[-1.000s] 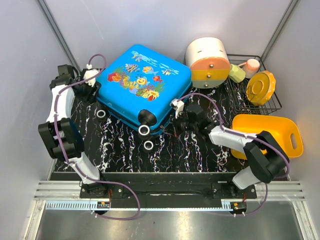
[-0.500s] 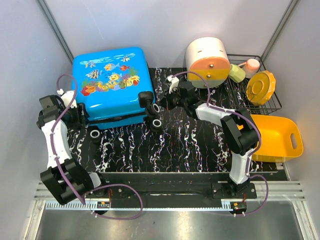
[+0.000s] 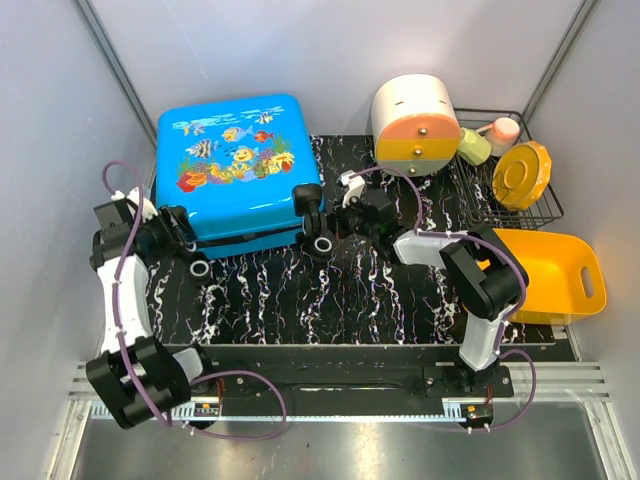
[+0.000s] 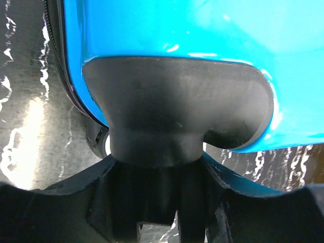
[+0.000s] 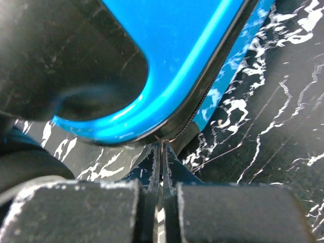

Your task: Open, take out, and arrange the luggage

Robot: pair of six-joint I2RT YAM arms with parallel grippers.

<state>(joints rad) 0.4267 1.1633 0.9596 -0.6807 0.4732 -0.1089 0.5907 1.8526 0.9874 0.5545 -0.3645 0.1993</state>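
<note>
Left gripper (image 3: pixel 172 232), jaws half spread, clamps the black wheel mount (image 4: pixel 172 111) at the seven-o'clock corner of the luggage (image 3: pixel 235 165). Right gripper (image 5: pixel 161 154), fingers pressed together, touches the zipper seam (image 5: pixel 202 109) near its four-o'clock corner. The luggage lies closed, print up, at ten o'clock on the table (image 3: pixel 370 290).

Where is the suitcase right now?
In the top view, the suitcase lies flat at the back left, left of the round drawer box. The left gripper holds its near-left corner; the shut right gripper is at its near-right corner.
</note>
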